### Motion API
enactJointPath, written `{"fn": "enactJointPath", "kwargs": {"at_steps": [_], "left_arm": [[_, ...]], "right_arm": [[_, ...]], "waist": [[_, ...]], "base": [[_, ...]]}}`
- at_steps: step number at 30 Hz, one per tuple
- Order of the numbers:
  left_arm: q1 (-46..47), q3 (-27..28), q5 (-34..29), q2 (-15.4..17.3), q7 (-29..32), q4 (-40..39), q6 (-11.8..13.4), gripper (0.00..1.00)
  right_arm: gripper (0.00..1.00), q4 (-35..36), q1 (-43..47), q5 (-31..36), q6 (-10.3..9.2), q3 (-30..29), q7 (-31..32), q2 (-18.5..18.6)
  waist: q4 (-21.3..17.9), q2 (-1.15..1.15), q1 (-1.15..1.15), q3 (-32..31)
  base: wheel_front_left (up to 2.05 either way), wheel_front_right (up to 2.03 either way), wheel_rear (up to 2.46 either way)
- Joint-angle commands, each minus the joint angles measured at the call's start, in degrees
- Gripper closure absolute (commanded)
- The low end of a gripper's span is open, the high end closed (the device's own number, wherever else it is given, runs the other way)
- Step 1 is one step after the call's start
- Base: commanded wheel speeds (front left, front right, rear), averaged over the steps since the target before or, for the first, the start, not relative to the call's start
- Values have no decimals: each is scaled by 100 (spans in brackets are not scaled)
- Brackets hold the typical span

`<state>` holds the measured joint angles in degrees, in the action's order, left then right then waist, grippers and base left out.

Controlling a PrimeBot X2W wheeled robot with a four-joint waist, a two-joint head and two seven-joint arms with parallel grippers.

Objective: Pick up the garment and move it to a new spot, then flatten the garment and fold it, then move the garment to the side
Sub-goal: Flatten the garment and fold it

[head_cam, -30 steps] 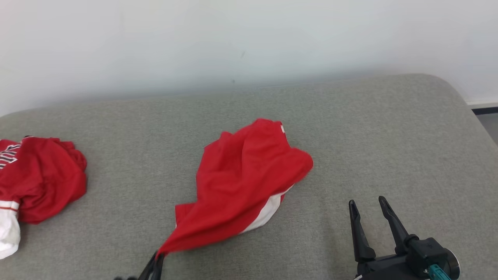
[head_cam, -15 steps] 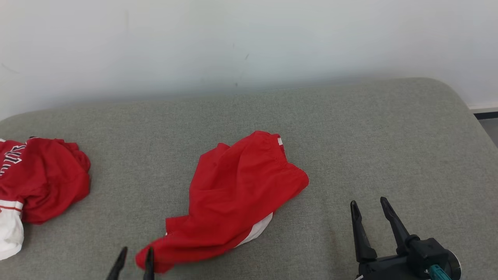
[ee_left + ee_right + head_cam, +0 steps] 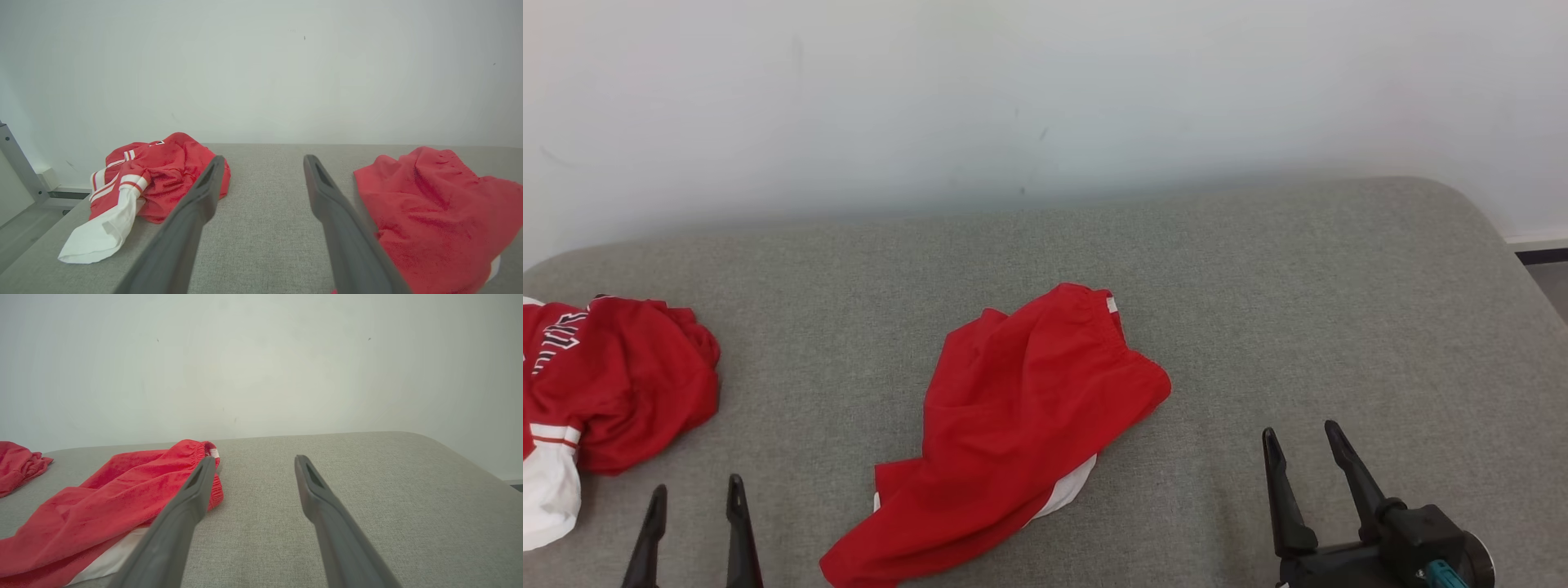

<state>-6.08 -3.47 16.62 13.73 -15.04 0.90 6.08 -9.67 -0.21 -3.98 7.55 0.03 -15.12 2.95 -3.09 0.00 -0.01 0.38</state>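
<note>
Garment [image 3: 1021,425] in plain sight: a red piece with a white panel [image 3: 1070,490] peeking out from under its near edge. It lies crumpled and loose near the middle of the bed, resting on the fabric with no hand touching it. Its elastic waistband points toward the wall and one corner trails toward the front edge.

Behind everything stands a pale white wall [image 3: 1013,98], bare but for a few faint marks. Below it stretches the grey upholstered bed [image 3: 1298,286], with a rounded corner at the far right.

Over at the left end of the bed sits a second red garment [image 3: 621,384], bunched up, with white lettering, white stripes and a white sleeve hanging toward the front. It lies well apart from the one in the middle.

The right hand [image 3: 1299,429] hovers at the lower right, its two dark fingers spread wide with nothing between them, off to the right of the middle garment and clear of it. The left hand [image 3: 696,486] shows at the lower left, fingers likewise wide apart and empty. It is in the gap between the two red heaps, nearer the left one yet not in contact with it.

Smallest of all, a little white tag [image 3: 1111,304] shows at the waistband's far end.
</note>
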Motion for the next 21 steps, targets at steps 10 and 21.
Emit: {"fn": "enactJointPath", "kwargs": {"at_steps": [10, 21], "left_arm": [[-95, 104, -325, -198, -19, 5, -131, 0], [207, -11, -523, -383, -20, 231, -359, 0]], "right_arm": [[0, -494, -103, 98, -13, -19, -5, -16], [0, -1902, -1611, -296, -13, 747, 217, 449]], "waist": [[105, 0, 1, 13], [472, 0, 1, 170]], "base": [[0, 0, 0], [0, 0, 0]]}}
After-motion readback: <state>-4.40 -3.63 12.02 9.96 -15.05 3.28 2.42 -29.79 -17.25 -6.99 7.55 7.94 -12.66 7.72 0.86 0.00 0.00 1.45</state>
